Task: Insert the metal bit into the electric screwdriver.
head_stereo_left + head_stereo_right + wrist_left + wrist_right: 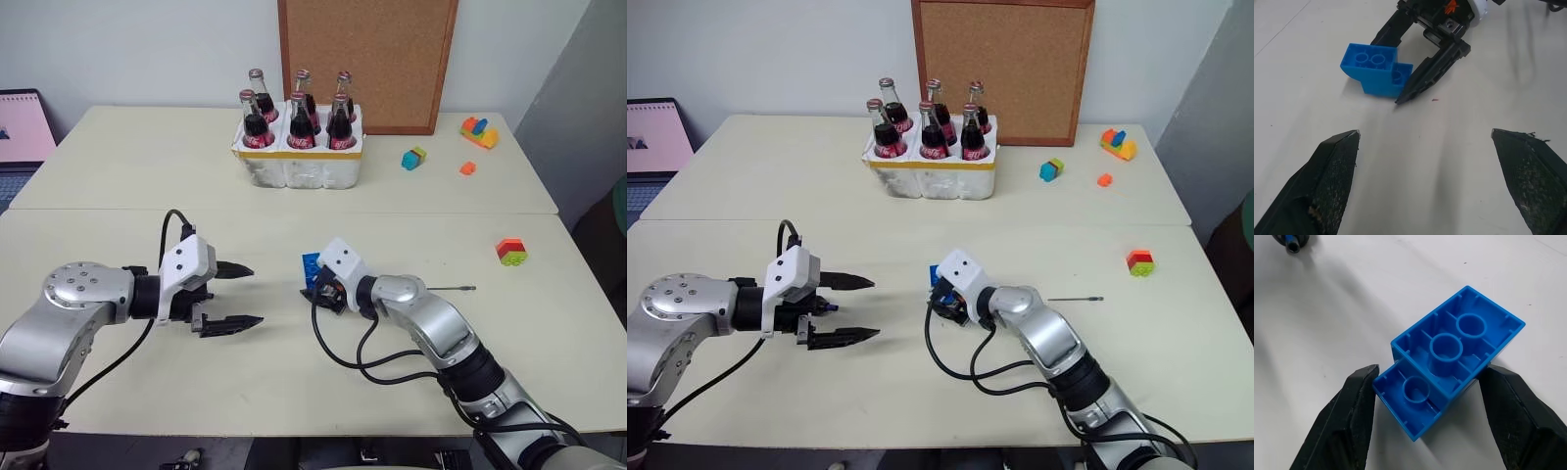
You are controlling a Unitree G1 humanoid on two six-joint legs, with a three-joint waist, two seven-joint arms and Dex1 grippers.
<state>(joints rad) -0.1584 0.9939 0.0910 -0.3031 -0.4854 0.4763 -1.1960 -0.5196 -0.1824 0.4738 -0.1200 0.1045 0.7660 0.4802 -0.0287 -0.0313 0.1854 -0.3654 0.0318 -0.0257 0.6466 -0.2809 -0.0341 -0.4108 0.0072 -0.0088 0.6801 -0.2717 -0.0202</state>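
Observation:
The metal bit [453, 289], a thin grey rod, lies flat on the table to the right of my right forearm, and nothing touches it. The electric screwdriver is mostly hidden under my left arm and gripper, with only its tip showing. My right gripper [1430, 368] sits at the table's middle with a black finger [1352, 416] pressed against each side of a blue brick [1454, 352], which lies studs-down on the table. My left gripper [257, 295] hovers open to the left of the brick, pointing toward it, with nothing between its fingers [1334, 166].
A white foam crate [299, 166] of cola bottles stands at the back centre, in front of a cork board [367, 59]. Coloured bricks lie at the right [510, 252] and back right [479, 130]. A laptop [20, 127] sits at the far left.

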